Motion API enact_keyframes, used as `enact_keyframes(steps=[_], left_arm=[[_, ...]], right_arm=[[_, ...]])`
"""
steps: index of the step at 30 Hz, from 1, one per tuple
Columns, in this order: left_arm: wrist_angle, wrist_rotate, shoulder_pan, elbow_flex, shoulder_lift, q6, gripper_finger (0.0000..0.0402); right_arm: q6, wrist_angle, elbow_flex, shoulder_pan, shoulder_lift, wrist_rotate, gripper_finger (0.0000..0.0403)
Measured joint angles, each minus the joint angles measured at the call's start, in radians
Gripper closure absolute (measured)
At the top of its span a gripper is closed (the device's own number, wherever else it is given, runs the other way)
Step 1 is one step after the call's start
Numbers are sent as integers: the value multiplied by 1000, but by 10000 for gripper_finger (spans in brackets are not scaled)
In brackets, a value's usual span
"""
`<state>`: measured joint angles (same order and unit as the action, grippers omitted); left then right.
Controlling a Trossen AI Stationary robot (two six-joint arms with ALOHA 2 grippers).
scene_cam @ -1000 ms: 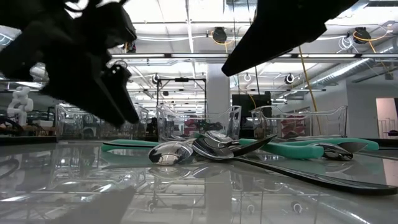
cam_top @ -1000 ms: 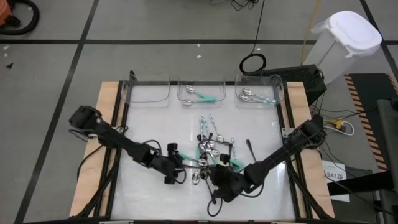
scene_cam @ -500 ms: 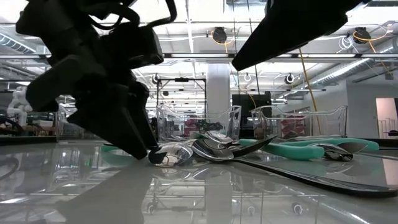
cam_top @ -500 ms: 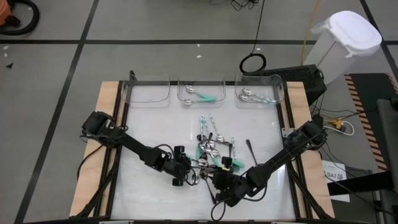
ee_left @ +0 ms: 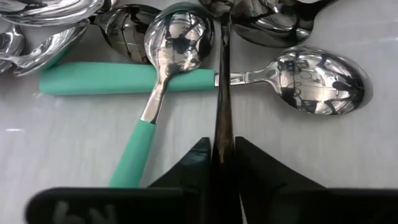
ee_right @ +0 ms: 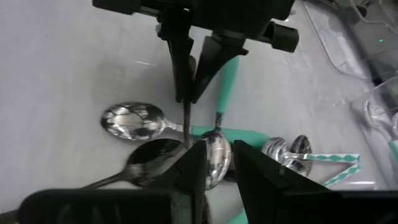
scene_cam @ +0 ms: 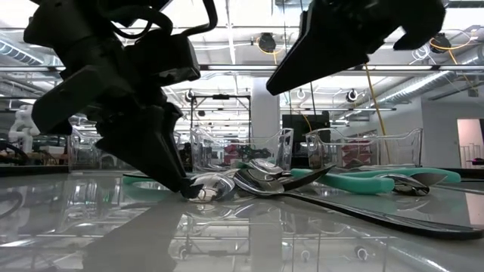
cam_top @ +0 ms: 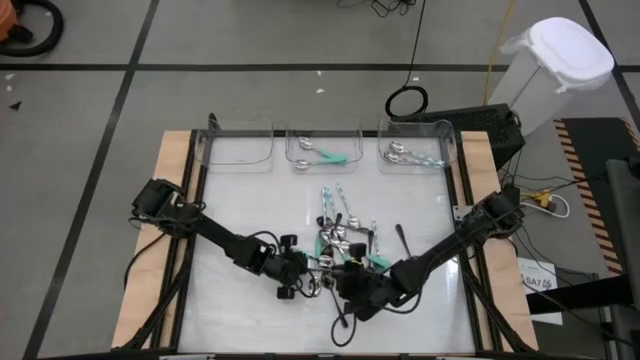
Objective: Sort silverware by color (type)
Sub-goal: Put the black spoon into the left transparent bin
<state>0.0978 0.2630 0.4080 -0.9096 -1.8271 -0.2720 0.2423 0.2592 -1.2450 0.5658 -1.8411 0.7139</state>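
A pile of silverware (cam_top: 340, 240) lies on the white table (cam_top: 230, 210): shiny spoons with teal handles (ee_left: 124, 81), dark spoons (ee_right: 152, 158) and some with pale patterned handles (cam_top: 332, 200). My left gripper (ee_left: 221, 155) has come to the pile's left side and is shut on a thin dark utensil handle (ee_left: 222, 93), its fingertips down at the table (scene_cam: 185, 189). My right gripper (ee_right: 219, 160) hovers above the pile's near right side (cam_top: 348, 285). A narrow gap shows between its fingers, with nothing in it. My left gripper pinches the dark utensil's thin handle (ee_left: 221, 140) between its two fingers. The fingers slant down from the table's left side and lie along the handle. The handle runs forward over a teal handle into the pile, and the utensil's far end is hidden among the spoons.
Three clear bins stand along the far edge. The left one (cam_top: 240, 146) holds nothing I can see, the middle one (cam_top: 322, 150) holds teal-handled spoons, and the right one (cam_top: 412, 152) holds pale-handled spoons. A lone black utensil (cam_top: 401, 240) lies right of the pile. Both arms crowd the near middle.
My left gripper has gone right and down to the pile's left side, then shut on the dark handle. My right gripper has rolled a little about its own line, staying above the pile.
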Motion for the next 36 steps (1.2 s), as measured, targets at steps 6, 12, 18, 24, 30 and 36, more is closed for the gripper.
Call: enact_keyframes(steps=[6,12,18,24,30,36], left_arm=[[5,12,-1,1,0,12,371],[13,17,-2,-1,7,18,372],[125,19,-2,-66,20,26,372],[312,35,16,-184,22,39,372],[381,53,40,-266,24,85,372],[378,53,44,-266,23,69,369]], right_arm=[[-60,0,-1,-26,0,-1,325],[-72,0,-1,-42,0,-3,325],[-51,17,-1,-41,33,-3,325],[71,129,-3,-14,149,5,325],[209,266,-2,47,204,51,325],[217,267,-2,79,203,48,325]])
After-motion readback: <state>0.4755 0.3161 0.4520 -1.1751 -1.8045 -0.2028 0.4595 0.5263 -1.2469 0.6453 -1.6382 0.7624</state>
